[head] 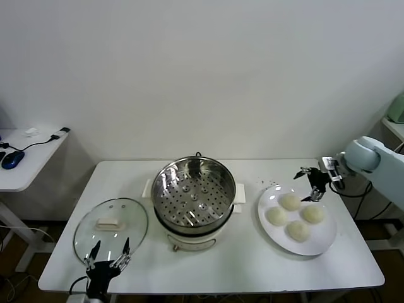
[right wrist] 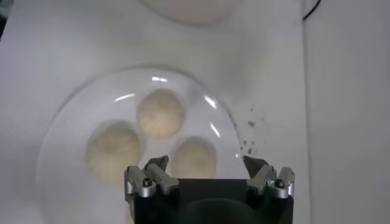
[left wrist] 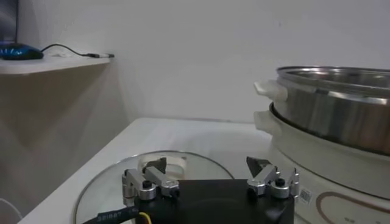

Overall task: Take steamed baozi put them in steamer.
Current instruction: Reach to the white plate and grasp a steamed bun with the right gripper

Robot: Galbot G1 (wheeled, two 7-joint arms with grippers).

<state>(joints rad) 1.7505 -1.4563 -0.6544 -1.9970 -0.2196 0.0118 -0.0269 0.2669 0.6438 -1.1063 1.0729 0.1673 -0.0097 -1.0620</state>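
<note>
Right now the steamer [head: 194, 197], a shiny steel pot with a perforated tray inside on a cream-white base, sits at the middle of the white table [head: 252, 265], and everything else arranges itself around it. To the steamer's right lies a flat white plate [head: 319, 243] carrying the four steamed baozi [head: 290, 201], pale and round, clustered close together. The right gripper [head: 311, 183] hangs over the plate's far edge, just above the rearmost bun, its fingers spread wide with nothing between them; from its own wrist camera three of the buns [right wrist: 159, 113] show below the parted fingertips. A few dark specks [head: 270, 184] dot the table between the steamer and the plate. On the steamer's left a round glass lid [head: 110, 228] with a white handle lies flat on the table. The left gripper [head: 108, 255] waits low at the table's near edge, just beside that lid, fingers likewise apart and empty, with the steamer's side rising ahead of it.
</note>
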